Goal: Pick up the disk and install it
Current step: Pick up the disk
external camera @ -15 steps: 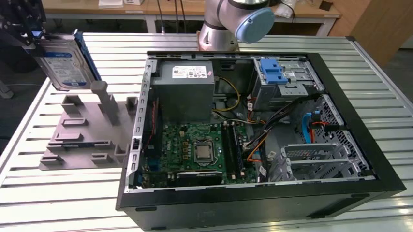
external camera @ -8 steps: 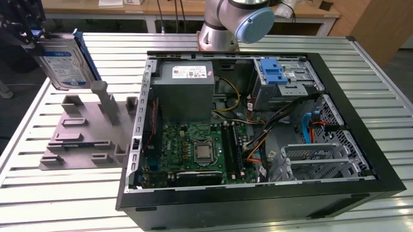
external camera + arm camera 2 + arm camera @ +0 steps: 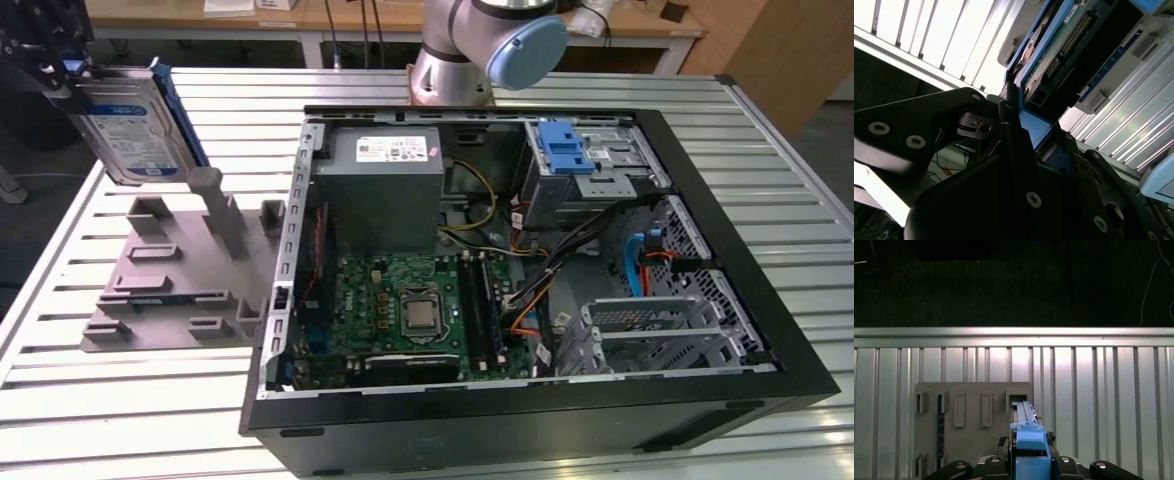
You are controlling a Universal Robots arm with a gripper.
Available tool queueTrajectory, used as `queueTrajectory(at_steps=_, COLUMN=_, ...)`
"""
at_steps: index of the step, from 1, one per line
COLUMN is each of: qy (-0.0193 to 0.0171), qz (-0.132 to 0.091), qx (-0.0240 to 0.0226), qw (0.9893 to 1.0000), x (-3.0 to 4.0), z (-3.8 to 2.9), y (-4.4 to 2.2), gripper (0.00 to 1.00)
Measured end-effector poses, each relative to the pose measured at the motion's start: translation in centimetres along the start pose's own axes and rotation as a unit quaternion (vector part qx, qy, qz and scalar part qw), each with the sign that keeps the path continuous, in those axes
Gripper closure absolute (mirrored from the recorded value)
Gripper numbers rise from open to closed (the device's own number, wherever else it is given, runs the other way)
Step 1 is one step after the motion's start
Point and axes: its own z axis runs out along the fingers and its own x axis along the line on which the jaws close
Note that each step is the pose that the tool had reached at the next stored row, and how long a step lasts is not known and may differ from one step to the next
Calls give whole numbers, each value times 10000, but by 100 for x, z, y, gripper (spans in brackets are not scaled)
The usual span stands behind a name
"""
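We are holding the disk in the gripper. The fingers are closed down narrow on one end of its blue carrier, and the second wrist view shows the dark fingers pressing against that blue plastic. The drive is hanging edge-on straight out from the fingers, away from the wrist. It is touching nothing but the gripper.

Directly beyond the drive's free end, the grey holder plate is lying on the slatted table. In the first wrist view the drive is lining up with one of the plate's open slots, but with clear air between them. The open computer case is sitting well apart from the gripper, toward the exterior view's right. Its drive cage with the blue latch is near the case's top edge in the exterior view.

We are judging the disk to be stiff and dense for its size, with a smooth metal body that would be slipping under a light pinch. The green circuit board on its underside is looking bare and fragile, and the whole unit is probably intolerant of knocks. We are therefore treating the carrier's end and side rails as the right places to grip. The plastic there may be flexing slightly, so a firm, square hold seems wise.
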Motion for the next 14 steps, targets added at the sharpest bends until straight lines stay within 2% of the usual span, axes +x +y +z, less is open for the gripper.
queueTrajectory(at_steps=14, qy=0, qz=0, qx=0, qw=10000, x=-2, z=-47, y=2, gripper=64)
